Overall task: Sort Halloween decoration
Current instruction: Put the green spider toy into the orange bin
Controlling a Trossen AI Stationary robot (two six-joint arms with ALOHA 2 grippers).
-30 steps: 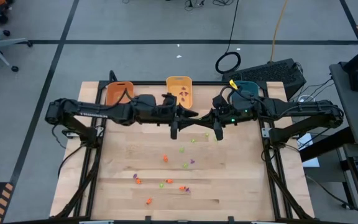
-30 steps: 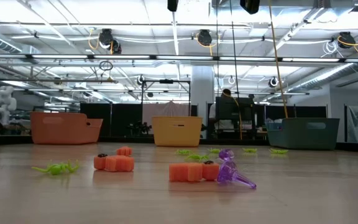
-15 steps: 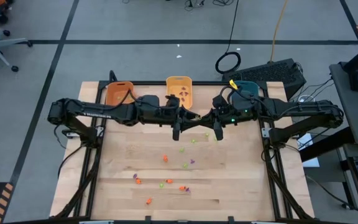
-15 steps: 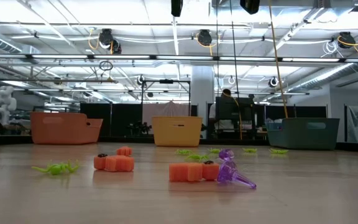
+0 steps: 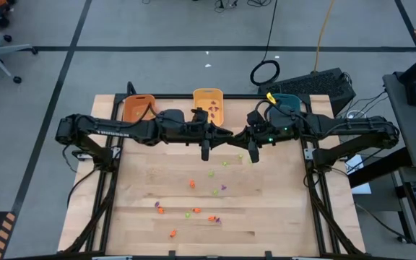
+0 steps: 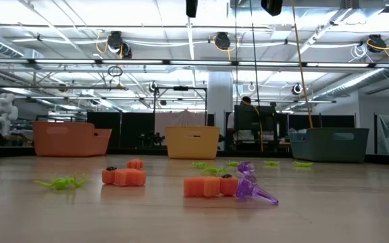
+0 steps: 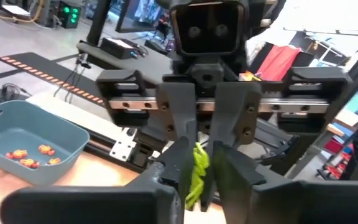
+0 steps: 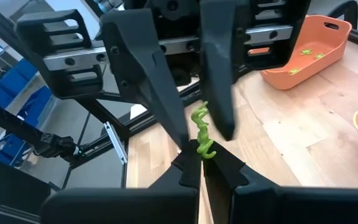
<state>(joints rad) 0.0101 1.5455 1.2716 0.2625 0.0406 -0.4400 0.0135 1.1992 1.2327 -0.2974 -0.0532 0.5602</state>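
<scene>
Right gripper (image 8: 197, 163) jaws are clenched on a light green trinket (image 8: 201, 134) just before the yellow bin (image 5: 209, 105). Left gripper (image 7: 199, 163) jaws straddle it, grip indeterminate. The trinket appears light, soft and springy; its free upper end looks the best hold.

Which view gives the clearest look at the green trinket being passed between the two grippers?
The right wrist view: the green trinket stands clear above the shut right gripper, between the left gripper's fingers. The left wrist view shows it partly hidden between fingers. The high view shows only the grippers meeting; the low view misses it.
</scene>
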